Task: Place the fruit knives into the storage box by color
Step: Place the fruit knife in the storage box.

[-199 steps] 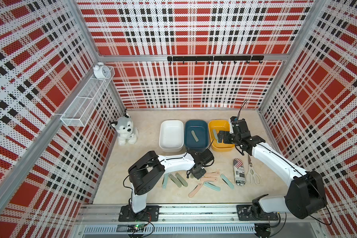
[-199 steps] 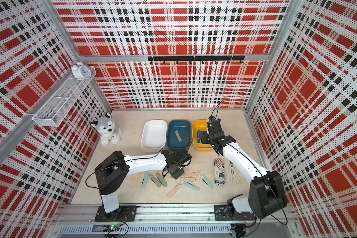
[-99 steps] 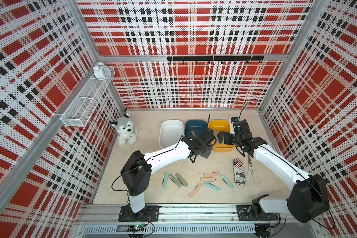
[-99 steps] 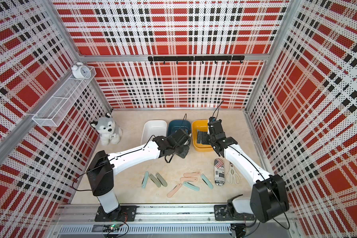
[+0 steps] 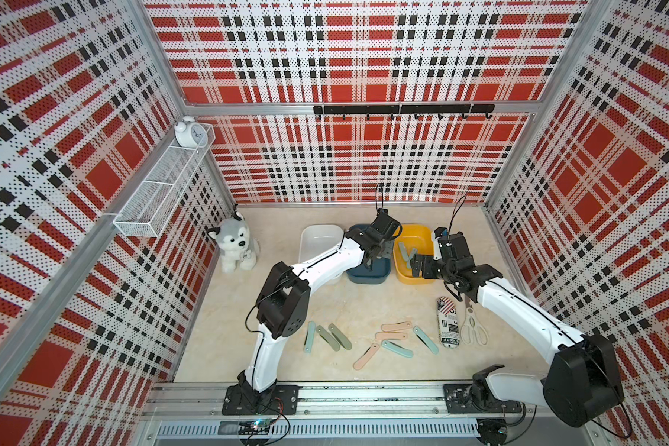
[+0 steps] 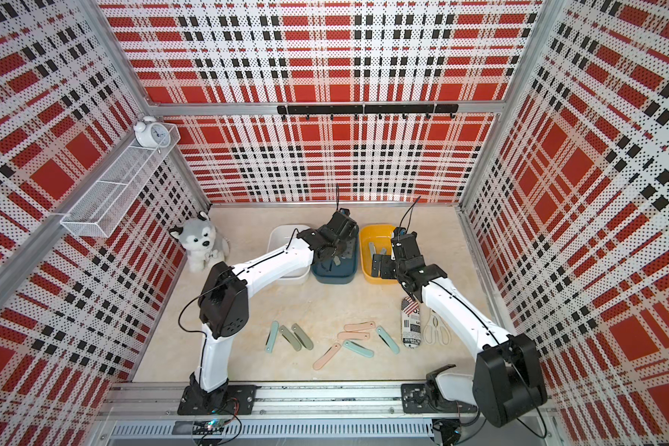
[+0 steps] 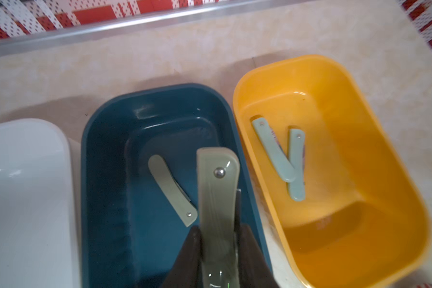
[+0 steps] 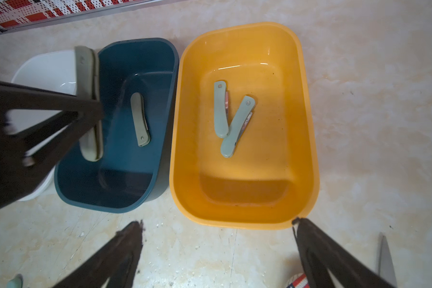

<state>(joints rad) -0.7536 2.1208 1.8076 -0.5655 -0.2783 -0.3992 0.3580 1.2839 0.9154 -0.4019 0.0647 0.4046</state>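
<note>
One sage-green knife (image 7: 217,189) is clamped in the left hand (image 7: 217,239) above the blue box (image 7: 102,199), at the centre of the frame in both top views. Its long axis is crosswise to the fingers, the riveted end pointing away from the hand; the other end sticks out past the fingers. A second sage knife (image 7: 171,189) is laid flat on that box's floor, aslant to its long sides. Two teal knives (image 8: 221,109) are overlapped in a narrow V in the yellow box (image 8: 307,149), riveted ends apart. The right hand (image 8: 215,223) is held spread wide, with nothing between its fingers, at the yellow box's lower right rim in the top views. Eight loose knives (image 5: 391,336) are scattered, mostly slanted, on the worktop (image 5: 364,301) at lower centre. From above, the blue box is largely covered by the left arm (image 5: 317,266), the white box (image 5: 317,239) partly. On the pouch (image 5: 448,322) a flag print is seen and "SUBSC" can be read; the rest is too small. The scissors (image 5: 469,318) are partly hidden by the right arm (image 5: 518,309).
</note>
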